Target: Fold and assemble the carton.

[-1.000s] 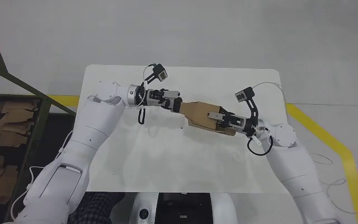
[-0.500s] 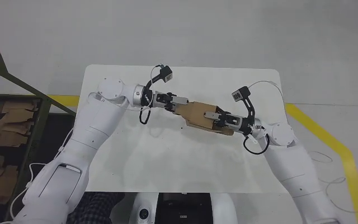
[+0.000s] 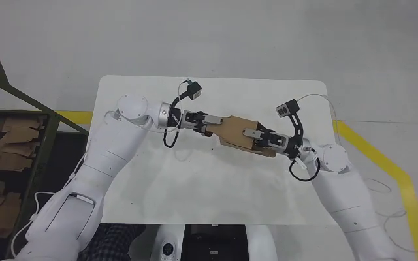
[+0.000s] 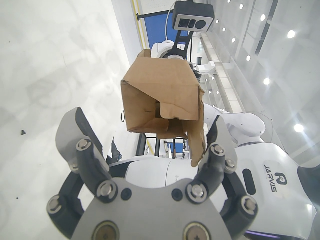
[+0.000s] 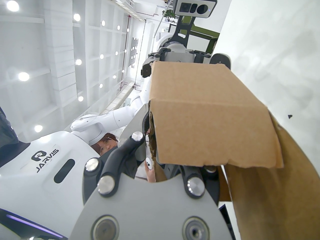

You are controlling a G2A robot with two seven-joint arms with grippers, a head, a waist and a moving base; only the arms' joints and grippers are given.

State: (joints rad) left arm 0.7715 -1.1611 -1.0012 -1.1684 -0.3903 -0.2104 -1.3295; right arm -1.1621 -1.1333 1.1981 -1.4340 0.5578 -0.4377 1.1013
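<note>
The right gripper (image 3: 251, 134) clamps one end of the carton (image 3: 235, 128), seemingly steadying it so the left gripper (image 4: 147, 116), jaws apart, can fold the loose flap (image 4: 197, 141).

The left claw (image 4: 147, 123) gapes wide before the brown carton (image 4: 162, 88), its hanging flap just beside one finger.

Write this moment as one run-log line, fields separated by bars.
carton: part-folded, end flaps loose | left gripper: open, at the loose-flap end | right gripper: shut on carton's other end
</note>
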